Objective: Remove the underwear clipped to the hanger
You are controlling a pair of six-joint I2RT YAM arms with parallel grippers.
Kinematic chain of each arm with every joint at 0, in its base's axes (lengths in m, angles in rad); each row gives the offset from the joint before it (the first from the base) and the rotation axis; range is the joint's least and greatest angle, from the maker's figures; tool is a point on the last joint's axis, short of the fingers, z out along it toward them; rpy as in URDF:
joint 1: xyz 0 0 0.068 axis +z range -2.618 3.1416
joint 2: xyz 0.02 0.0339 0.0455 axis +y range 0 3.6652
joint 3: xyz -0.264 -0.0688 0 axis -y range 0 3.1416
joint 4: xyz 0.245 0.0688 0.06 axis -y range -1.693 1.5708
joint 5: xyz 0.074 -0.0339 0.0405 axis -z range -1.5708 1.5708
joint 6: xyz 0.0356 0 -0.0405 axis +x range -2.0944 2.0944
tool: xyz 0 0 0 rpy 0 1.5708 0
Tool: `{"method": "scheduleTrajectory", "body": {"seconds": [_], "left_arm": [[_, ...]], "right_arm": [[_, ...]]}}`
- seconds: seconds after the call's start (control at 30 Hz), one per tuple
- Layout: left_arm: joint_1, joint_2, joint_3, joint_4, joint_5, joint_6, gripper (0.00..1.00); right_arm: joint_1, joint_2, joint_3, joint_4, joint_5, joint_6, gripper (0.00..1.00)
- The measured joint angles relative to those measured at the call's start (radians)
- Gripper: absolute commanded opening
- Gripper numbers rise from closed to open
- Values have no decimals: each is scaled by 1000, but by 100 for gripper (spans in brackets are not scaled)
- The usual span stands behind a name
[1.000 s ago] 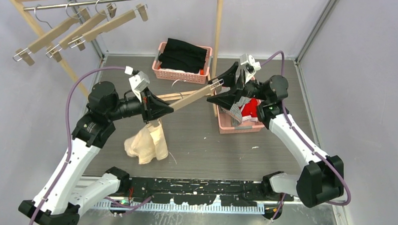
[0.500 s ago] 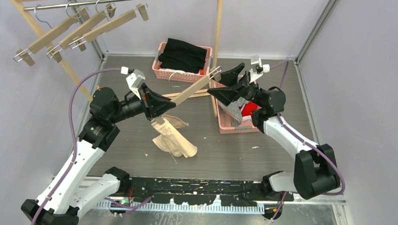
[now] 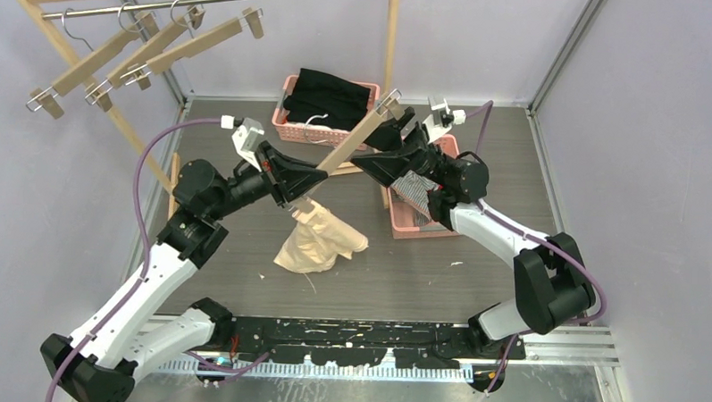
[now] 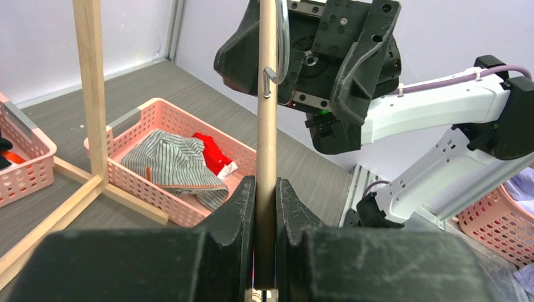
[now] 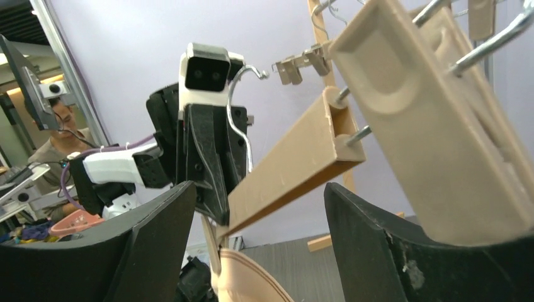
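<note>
The beige underwear (image 3: 322,240) was the only piece clipped to the hanger (image 3: 350,145). It hung from the clip at the hanger's low end, bunched and trailing toward the bench (image 3: 243,269). From above I could not tell whether its hem rested there or hung just clear. The striped piece (image 4: 173,167) and the red piece (image 4: 211,154) lay off the hanger, together in the pink basket (image 3: 427,230) below and beyond its raised end, so they looked done with.

The left gripper (image 4: 266,214) had its fingers pressed tight on the wooden bar just above the loaded clip. That hold kept the hanger tilted in the air, probably so the cloth hung free and the bar would not swing when pulled on. The right gripper (image 5: 258,189) sat at the hanger's high end with its fingers spread wide on either side of the bar, beside the empty clip (image 5: 434,126) and holding nothing. Spread like that, it seemed to be between jobs at that end. The clip that mattered was at the far, low end of the hanger, past the left fingers. The step in hand, by my reading, was freeing this last piece.
</note>
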Motion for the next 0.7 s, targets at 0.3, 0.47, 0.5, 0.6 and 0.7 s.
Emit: {"method": "scheduleTrajectory", "body": {"seconds": [0.3,0.47,0.5,0.6,0.7], "left_arm": [[-55,24,-35,106,-73,-8,0],[-82,26,-63,162,-106,-29,0],[-87,27,-68,174,-110,-31,0],[-107,42,-71,204,-119,-35,0],[-120,58,-74,226,-135,-32,0]], "right_arm": [[18,14,77,17,38,1,72],[22,21,88,18,51,0,57],[23,23,88,18,53,0,51],[23,31,90,17,60,0,22],[24,36,101,16,56,36,1]]}}
